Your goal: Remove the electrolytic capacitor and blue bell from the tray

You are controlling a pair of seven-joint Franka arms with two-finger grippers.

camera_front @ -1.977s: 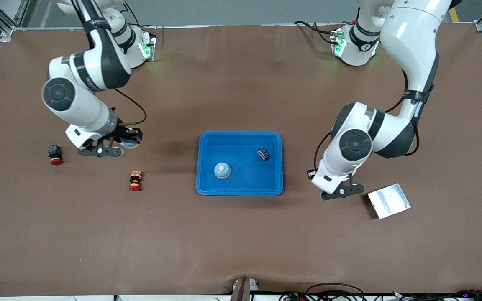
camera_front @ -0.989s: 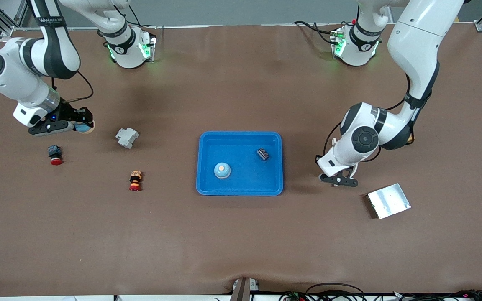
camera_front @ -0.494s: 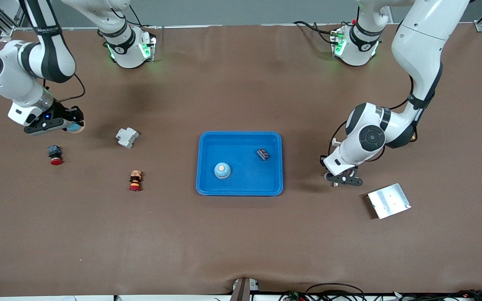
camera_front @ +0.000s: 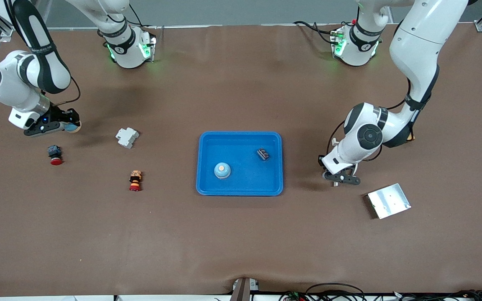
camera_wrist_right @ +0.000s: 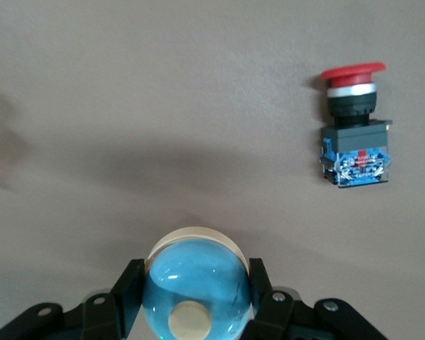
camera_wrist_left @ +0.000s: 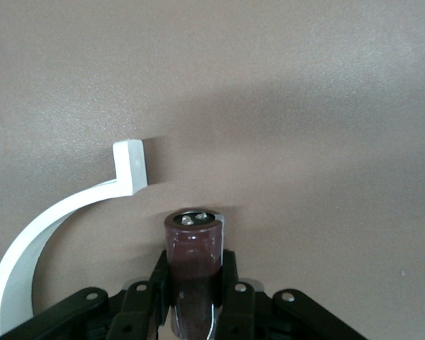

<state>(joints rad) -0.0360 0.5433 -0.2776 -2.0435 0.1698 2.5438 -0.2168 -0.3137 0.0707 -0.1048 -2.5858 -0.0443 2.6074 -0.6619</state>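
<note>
Front view has the tray (camera_front: 241,134) at mid-surface, and both task items are already out of it. The right tool (camera_front: 72,126) hangs over the surface well out at 9 o'clock from the tray, near the surface's edge at the right arm's end, its fingers pinching a bell (camera_wrist_right: 197,283). A red button (camera_front: 55,154) lies just at 6 o'clock of it. The left tool (camera_front: 341,179) is low over the surface at 3 o'clock from the tray, pinching the capacitor (camera_wrist_left: 193,262) upright. A plate (camera_front: 388,200) lies near it at 4 o'clock.

By my reading, what remains is to set both items down and let go. A second bell (camera_front: 222,170) and a small black part (camera_front: 262,154) still sit in the tray. Whether that bell also has to come out I cannot tell.

Compared with 2 seconds ago, the right tool has carried its bell from nearer the tray out toward the edge, uncovering a grey block (camera_front: 126,137). The left tool has shifted only slightly, from close by the plate.
</note>
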